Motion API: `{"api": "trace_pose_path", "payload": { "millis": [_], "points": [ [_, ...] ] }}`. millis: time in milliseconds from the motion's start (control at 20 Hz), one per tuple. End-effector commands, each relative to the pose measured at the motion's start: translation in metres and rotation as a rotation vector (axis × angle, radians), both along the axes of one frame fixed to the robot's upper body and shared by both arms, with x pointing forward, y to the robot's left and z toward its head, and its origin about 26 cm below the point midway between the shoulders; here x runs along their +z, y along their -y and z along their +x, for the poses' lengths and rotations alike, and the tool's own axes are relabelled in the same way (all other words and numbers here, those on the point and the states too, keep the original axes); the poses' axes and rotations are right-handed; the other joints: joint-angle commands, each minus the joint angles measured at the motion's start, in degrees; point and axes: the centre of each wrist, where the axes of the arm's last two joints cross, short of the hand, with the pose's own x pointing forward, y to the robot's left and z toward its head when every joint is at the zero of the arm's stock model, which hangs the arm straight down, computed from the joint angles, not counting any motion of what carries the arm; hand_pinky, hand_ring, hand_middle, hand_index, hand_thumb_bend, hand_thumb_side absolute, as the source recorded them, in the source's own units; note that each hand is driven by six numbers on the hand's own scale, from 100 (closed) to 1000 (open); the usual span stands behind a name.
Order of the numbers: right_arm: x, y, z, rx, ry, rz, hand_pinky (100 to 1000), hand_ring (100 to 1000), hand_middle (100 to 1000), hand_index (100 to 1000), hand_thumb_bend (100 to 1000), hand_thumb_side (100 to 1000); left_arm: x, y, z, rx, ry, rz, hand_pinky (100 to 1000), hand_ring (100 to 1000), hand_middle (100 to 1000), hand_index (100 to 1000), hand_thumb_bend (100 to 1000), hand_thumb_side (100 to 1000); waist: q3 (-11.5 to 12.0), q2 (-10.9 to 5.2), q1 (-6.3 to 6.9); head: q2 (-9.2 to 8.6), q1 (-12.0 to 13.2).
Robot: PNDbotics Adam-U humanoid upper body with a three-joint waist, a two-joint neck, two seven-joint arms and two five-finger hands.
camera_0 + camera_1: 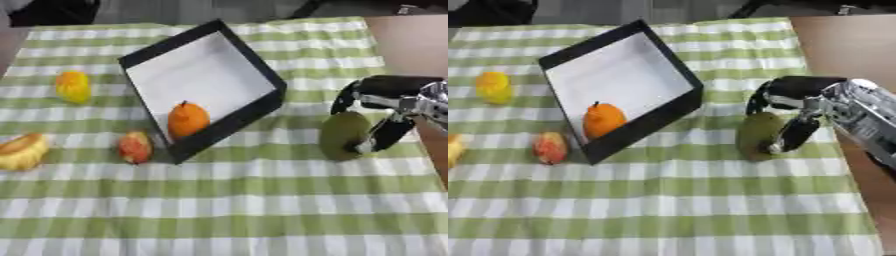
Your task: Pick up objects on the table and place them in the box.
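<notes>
Right hand (798,112) at the table's right side, fingers (796,134) curled round an olive-green fruit (343,135); thumb on its near side. Whether the fruit sits on the cloth (227,210) or is just lifted, cannot tell. Left hand not in view.

Box (206,75): black walls, white floor, set askew left of the hand, near corner toward the camera. An orange (187,119) already lies in that near corner.

Outside the box, on the cloth: red-yellow fruit (135,147) just beside the near wall; yellow fruit (73,86) farther left; banana-like piece (21,151) at the left edge.

Step in hand, by my reading: carry the green fruit to the box.
- Raise it clear of the right wall before moving left; the wall stands between hand and floor.
- Aim for the bare white middle, apart from the orange, so neither rolls.
- Lower close before letting go; a round fruit will run.

Hard to make out: what the green fruit is; fingertip contact behind it; the banana-like piece is cut off in the right eye view.
</notes>
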Motion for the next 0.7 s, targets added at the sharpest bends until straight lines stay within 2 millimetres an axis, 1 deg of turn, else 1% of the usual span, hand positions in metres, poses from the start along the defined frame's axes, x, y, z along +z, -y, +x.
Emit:
{"api": "trace_pose_path", "payload": {
  "millis": [50, 100, 150, 250, 300, 400, 500, 600, 700],
  "points": [
    [0.008, 0.002, 0.004, -0.009, -0.005, -0.019, 833, 764, 589, 721, 402, 100, 0.014, -0.003, -0.002, 0.006, 0.037, 0.013, 794, 835, 817, 907, 264, 817, 0.2, 0.05, -0.05, -0.1, -0.1],
    [0.007, 0.002, 0.005, -0.011, -0.013, -0.02, 829, 743, 552, 691, 391, 100, 0.014, -0.003, -0.003, 0.006, 0.037, 0.013, 794, 834, 815, 906, 264, 816, 0.2, 0.04, -0.03, -0.1, -0.1],
    [0.007, 0.001, 0.006, -0.014, -0.018, -0.014, 826, 734, 537, 676, 388, 100, 0.014, -0.003, -0.003, 0.006, 0.038, 0.012, 793, 834, 815, 905, 264, 816, 0.3, 0.02, -0.02, -0.1, -0.1],
    [0.007, 0.001, 0.008, -0.023, -0.018, 0.024, 819, 696, 480, 612, 395, 100, 0.014, -0.003, -0.003, 0.007, 0.038, 0.012, 793, 834, 814, 905, 263, 816, 0.4, 0.0, 0.0, -0.1, -0.1],
    [0.009, 0.0, 0.007, -0.024, -0.01, 0.052, 814, 664, 436, 564, 398, 100, 0.014, -0.003, -0.003, 0.008, 0.039, 0.013, 793, 834, 815, 905, 263, 816, 0.4, -0.01, 0.0, -0.1, -0.1],
    [0.016, -0.003, 0.003, -0.018, 0.013, 0.111, 810, 636, 392, 521, 400, 100, 0.014, -0.004, -0.004, 0.011, 0.041, 0.014, 793, 833, 814, 904, 264, 815, 0.5, -0.03, -0.06, -0.1, -0.1],
    [0.03, -0.007, -0.004, -0.001, 0.034, 0.154, 808, 625, 365, 491, 404, 100, 0.015, -0.005, -0.004, 0.013, 0.043, 0.013, 793, 834, 815, 904, 264, 815, 0.5, -0.12, -0.18, -0.1, 0.0],
    [0.047, -0.011, -0.011, 0.023, 0.059, 0.18, 806, 617, 361, 485, 405, 100, 0.016, -0.005, -0.004, 0.014, 0.045, 0.014, 793, 833, 814, 904, 264, 814, 0.4, -0.26, -0.34, -0.1, 0.0],
    [0.07, -0.016, -0.02, 0.059, 0.102, 0.191, 805, 614, 361, 484, 407, 100, 0.016, -0.005, -0.005, 0.014, 0.048, 0.017, 793, 833, 814, 904, 264, 812, 0.4, -0.48, -0.52, -0.1, 0.1]
  ]
}}
